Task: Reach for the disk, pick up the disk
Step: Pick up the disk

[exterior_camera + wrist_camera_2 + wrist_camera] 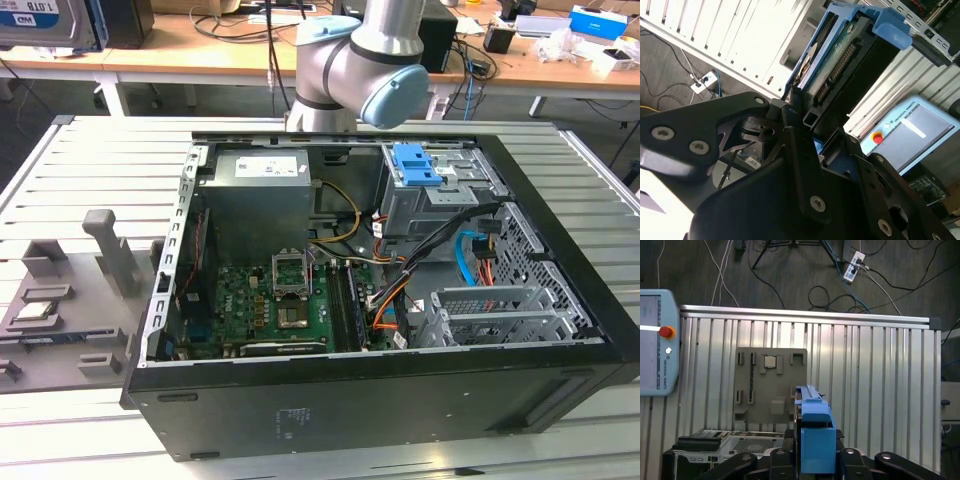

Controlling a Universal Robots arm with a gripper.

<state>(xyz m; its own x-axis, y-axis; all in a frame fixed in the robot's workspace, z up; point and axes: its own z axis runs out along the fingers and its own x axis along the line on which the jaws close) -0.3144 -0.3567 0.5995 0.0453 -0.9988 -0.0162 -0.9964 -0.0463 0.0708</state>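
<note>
An open black computer case (pixel 360 400) lies mid-counter (pixel 90 180), showing a green motherboard (pixel 265 300), a grey power supply (pixel 258 195) and orange cables (pixel 385 303). Beside it, toward the counter's edge at the exterior view's left, a grey tray (pixel 60 340) holds 1 square chip (pixel 35 311). A pendant (pixel 657 342) sits off a counter corner; a power strip (pixel 852 267) lies on the floor.

The disk (pixel 837 55) shows a green circuit-board face, edged by a smooth, slightly glossy blue plastic bracket (pixel 890 25). The tool (pixel 816 462) is matt black, studded with bright metal screws (pixel 817 202). The surface (pixel 880 370) is ribbed aluminium with a dull sheen. The tray (pixel 785 380) is matt grey plastic. The computer case (pixel 380 410) is matt black sheet metal, its inner frame (pixel 170 270) bare and shiny.
</note>
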